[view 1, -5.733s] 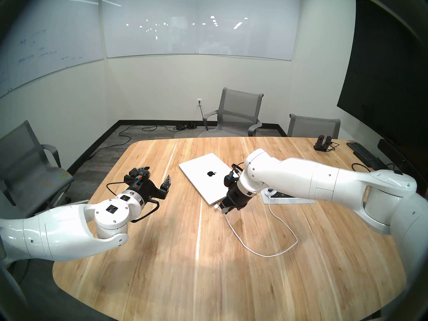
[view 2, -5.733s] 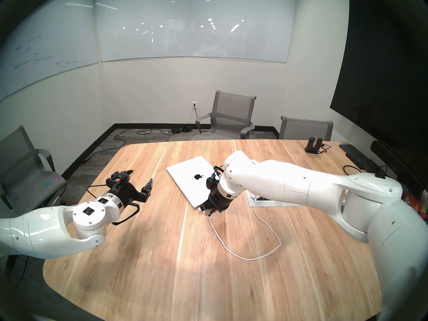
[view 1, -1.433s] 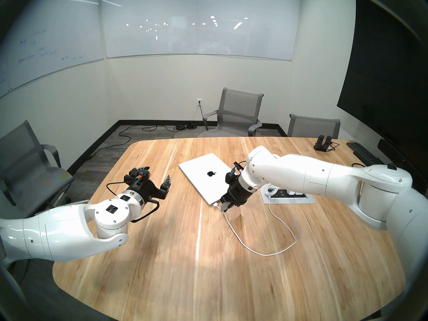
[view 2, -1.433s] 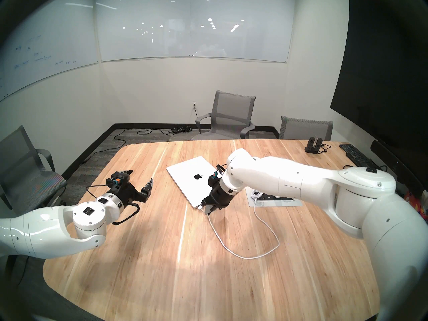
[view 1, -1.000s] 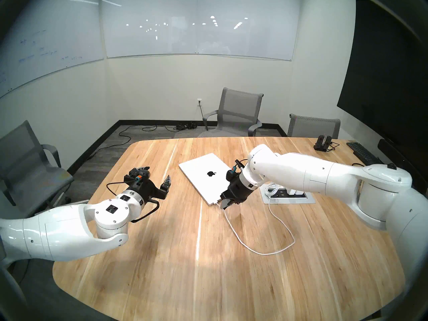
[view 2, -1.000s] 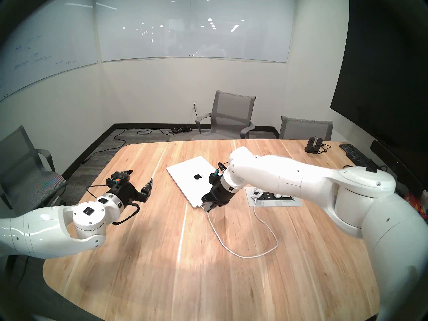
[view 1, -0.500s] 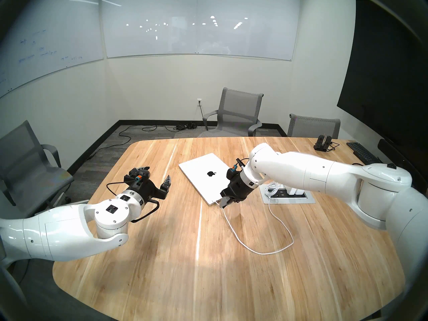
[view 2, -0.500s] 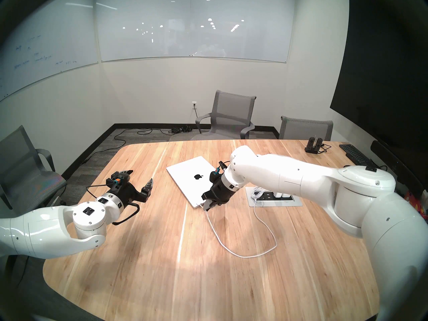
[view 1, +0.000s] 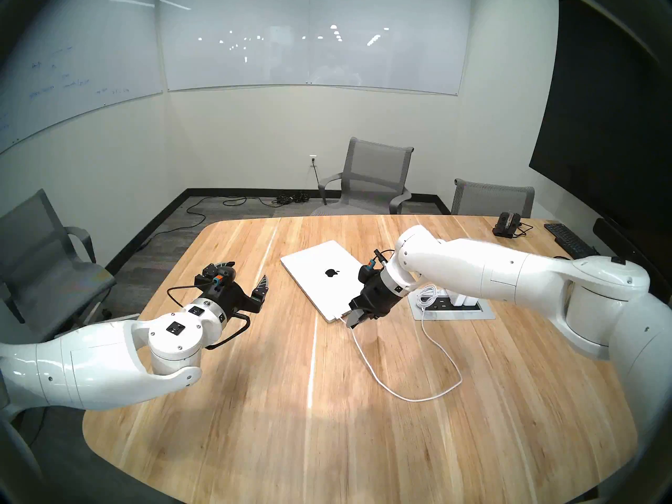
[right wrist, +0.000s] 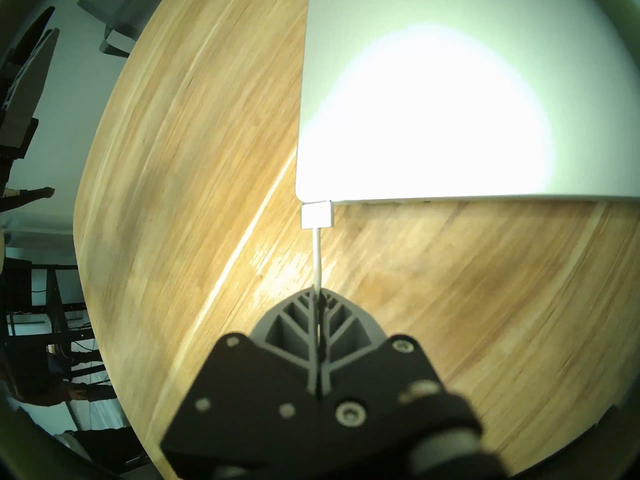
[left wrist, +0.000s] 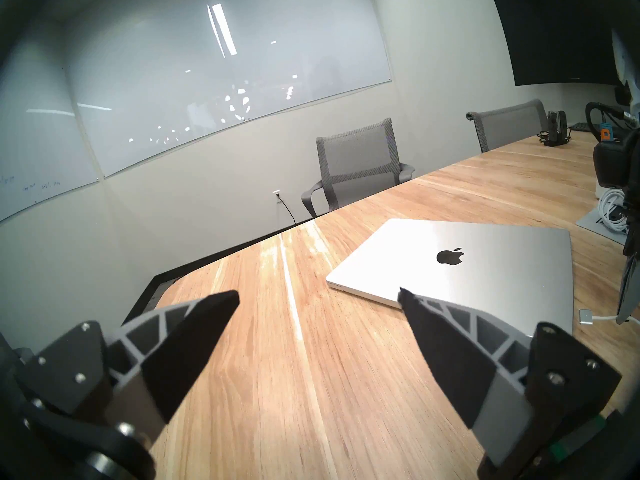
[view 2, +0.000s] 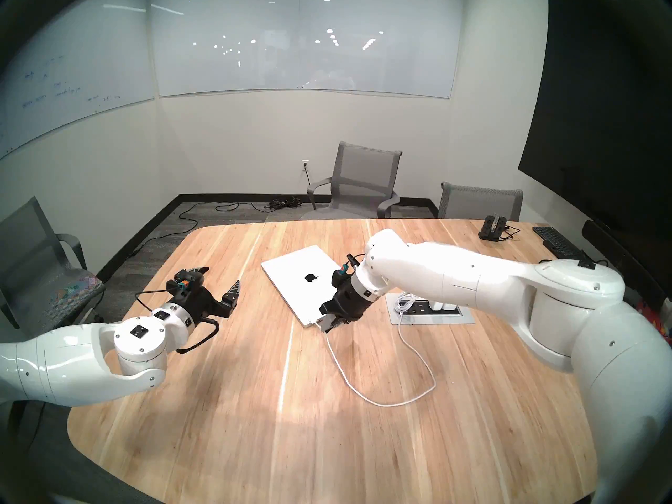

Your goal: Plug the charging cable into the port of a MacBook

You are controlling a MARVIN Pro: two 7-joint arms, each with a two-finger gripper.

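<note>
So the MacBook [view 1: 323, 277] is lying closed on the wooden tabletop [view 1: 254, 401], apple logo up, sitting at an angle a bit past the middle. The right claw [view 1: 352, 321] is pinched tight on the charging cable [view 1: 411, 396], gripping the thin white cord a little way behind the plug. In the right wrist view you can see the cord coming straight out from between the closed fingers [right wrist: 298, 316] to the small flat connector [right wrist: 317, 215], which sits just short of the laptop's side edge next to the near corner. There's a small gap between it and the edge, so it isn't plugged into the port. The left wrist view catches that same connector [left wrist: 584, 318] from the side, level with the laptop's edge and just off the tabletop.

Behind the claw, the rest of the cable drops to the tabletop, makes a big loose loop toward the robot, then runs back up to the power outlet box [view 1: 451, 308] recessed in the tabletop on the right, where there's also a bundled white cable [view 1: 427, 295] and white chargers.

The left claw [view 1: 249, 274] is just hanging above the tabletop off to the left of the laptop, fingers spread wide with nothing in them, pointing roughly forward and well apart from the MacBook.
</note>
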